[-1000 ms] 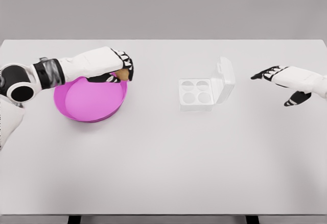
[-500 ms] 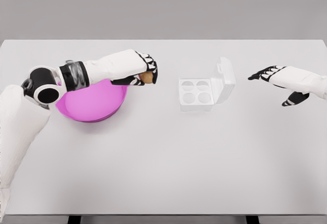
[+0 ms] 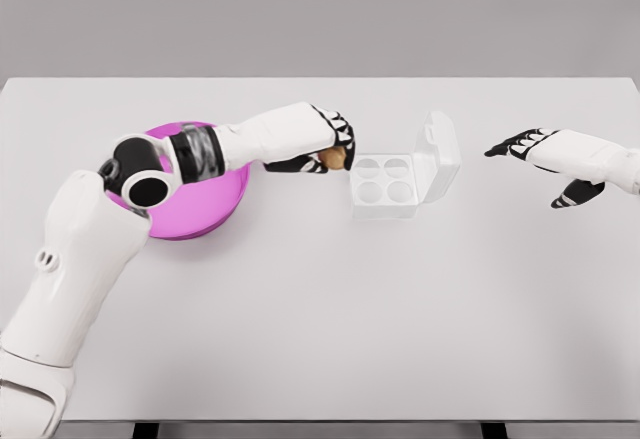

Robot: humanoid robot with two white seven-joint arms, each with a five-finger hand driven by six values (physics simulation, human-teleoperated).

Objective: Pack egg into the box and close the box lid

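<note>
White table (image 3: 320, 309); left hand (image 3: 328, 144) grips egg (image 3: 332, 158) beside box (image 3: 400, 174).

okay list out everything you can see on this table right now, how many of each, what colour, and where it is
table: 1, white, fills most of the view
bowl: 1, magenta, on the table's left side, partly hidden by the left arm
egg: 1, brown, held in the left hand, just left of the box
box: 1, clear, four empty cups, centre-right of the table
box lid: 1, clear, standing open on the box's right side
left hand: 1, white with black fingers, closed on the egg, beside the box's left edge
right hand: 1, white with black fingers, spread open and holding nothing, over the table's right side
</note>
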